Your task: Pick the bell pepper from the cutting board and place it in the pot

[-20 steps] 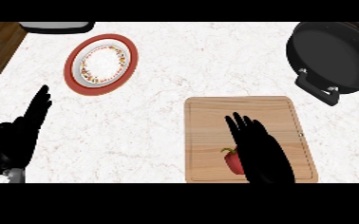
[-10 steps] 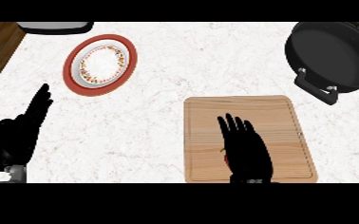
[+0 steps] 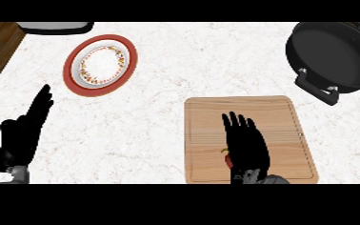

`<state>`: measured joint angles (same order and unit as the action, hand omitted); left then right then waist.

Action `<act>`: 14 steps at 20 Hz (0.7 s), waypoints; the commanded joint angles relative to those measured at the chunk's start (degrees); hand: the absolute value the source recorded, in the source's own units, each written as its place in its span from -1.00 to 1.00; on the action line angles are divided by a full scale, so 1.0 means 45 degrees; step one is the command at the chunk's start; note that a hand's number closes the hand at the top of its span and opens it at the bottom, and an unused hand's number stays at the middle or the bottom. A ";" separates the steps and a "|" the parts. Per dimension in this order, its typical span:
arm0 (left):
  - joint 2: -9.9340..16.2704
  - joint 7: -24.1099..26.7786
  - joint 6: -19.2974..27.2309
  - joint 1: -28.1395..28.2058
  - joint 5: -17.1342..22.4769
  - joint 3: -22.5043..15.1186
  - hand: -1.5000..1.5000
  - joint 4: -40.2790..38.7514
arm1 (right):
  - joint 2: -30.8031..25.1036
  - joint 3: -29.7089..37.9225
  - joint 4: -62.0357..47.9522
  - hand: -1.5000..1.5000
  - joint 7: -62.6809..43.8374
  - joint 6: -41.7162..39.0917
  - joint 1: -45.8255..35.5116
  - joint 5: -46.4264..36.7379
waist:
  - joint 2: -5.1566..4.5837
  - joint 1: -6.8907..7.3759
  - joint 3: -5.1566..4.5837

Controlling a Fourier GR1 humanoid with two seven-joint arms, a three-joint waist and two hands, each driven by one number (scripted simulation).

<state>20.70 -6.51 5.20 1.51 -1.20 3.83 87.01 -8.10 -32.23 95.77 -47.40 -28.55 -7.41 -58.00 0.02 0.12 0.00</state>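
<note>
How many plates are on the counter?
1. The plate lies at the upper left of the counter, apart from the board. None seems hidden, though a grey thing is cut off at the top edge.

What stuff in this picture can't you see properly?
- Bell pepper, head view: the right hand covers nearly all of it; only a red sliver and a bit of stem show.
- Whether the fingers touch the pepper: hidden under the hand.
- Pot, head view: cut off by the right edge; its inside is too dark to make out.
- Grey object, head view: cut off at the top.
</note>
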 commanded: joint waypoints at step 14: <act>-0.0978 -0.0297 -0.0520 -0.0239 -0.1139 0.0615 0.00 0.0089 | 0.0382 0.0643 -0.1441 1.00 0.2249 -0.0251 -0.0503 -0.1196 | -0.0003 -0.0005 -0.0001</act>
<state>17.62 -7.63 2.85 1.72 -4.75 6.23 88.49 -8.34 -30.60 91.91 -38.65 -28.74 -7.65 -62.34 0.08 0.14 -0.03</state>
